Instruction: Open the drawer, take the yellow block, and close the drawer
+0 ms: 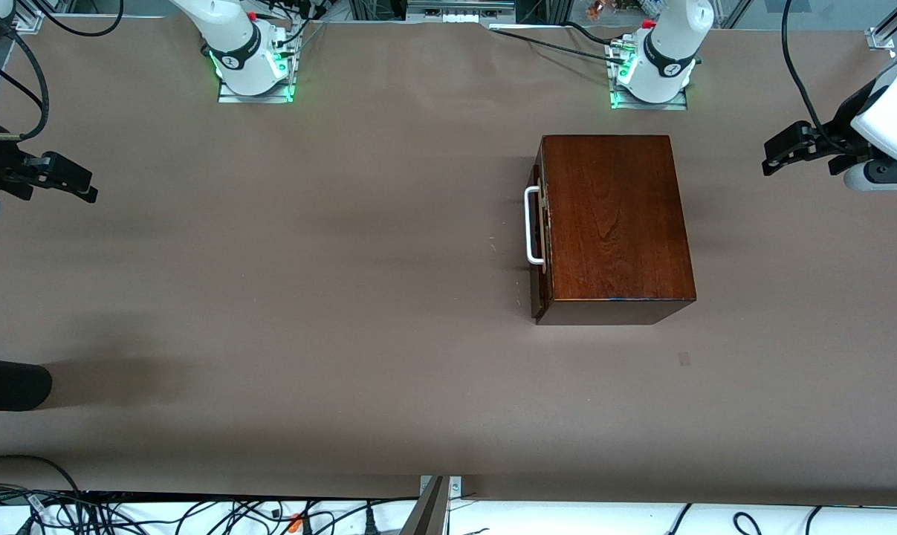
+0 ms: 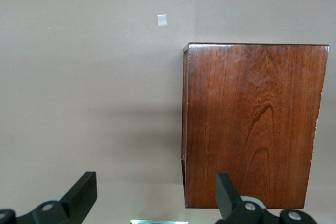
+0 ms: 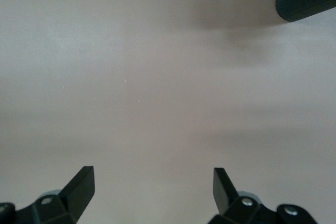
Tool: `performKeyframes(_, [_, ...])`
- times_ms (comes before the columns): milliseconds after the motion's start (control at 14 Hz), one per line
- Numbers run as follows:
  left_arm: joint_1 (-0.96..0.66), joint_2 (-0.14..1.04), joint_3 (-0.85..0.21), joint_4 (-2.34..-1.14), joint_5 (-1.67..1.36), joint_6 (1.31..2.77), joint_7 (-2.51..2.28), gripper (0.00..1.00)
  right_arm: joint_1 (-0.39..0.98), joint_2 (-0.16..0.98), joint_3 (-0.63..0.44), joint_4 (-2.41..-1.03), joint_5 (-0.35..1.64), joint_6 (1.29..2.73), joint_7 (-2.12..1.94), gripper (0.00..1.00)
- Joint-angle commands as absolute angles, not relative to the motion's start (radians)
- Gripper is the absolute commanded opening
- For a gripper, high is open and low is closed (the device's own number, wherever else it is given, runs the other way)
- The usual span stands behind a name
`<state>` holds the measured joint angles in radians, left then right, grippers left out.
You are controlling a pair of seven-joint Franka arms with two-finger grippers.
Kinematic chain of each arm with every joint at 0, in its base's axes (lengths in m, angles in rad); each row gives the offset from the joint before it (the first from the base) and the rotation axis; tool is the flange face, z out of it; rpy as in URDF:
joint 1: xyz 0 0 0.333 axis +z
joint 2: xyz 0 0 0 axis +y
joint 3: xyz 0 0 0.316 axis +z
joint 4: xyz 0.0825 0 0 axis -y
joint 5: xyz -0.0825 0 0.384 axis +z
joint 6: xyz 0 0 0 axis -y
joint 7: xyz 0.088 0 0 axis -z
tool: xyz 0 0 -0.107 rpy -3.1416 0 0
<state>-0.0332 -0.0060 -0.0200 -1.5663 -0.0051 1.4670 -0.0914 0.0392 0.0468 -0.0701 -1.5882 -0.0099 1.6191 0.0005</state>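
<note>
No legible text, label, brand, number or sign anywhere in the three views. Dark marks on the black bands of both robot bases (image 1: 244, 56) (image 1: 667, 67), at roughly 11 and 1 o'clock in the front view, too small to read. Small pale blank square (image 2: 162, 20) on the table cover, at about 5 o'clock from the wooden box (image 1: 615, 223), without visible print.

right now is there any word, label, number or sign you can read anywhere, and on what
None can be read.
Dark reddish-brown wooden box with white U-shaped bar handle: bare wood, no text.
Black bands on the white arm bases: small marks, too small to read.
Small pale square patch on the brown table: blank.
</note>
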Motion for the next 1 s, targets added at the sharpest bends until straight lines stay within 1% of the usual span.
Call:
performKeyframes(0, [-0.034,0.008,-0.020,-1.532,-0.020,1.434,-0.092,1.00,0.028,0.038,-0.060,-1.585,-0.009,1.618,0.011,1.00])
performKeyframes(356, [-0.034,0.008,-0.032,-1.531,-0.021,1.433,-0.101,1.00,0.028,0.040,-0.060,-1.586,-0.011,1.618,0.011,1.00])
performKeyframes(926, [-0.035,0.008,-0.044,-1.525,-0.021,1.391,-0.101,1.00,0.028,0.038,-0.058,-1.586,-0.009,1.618,0.011,1.00])
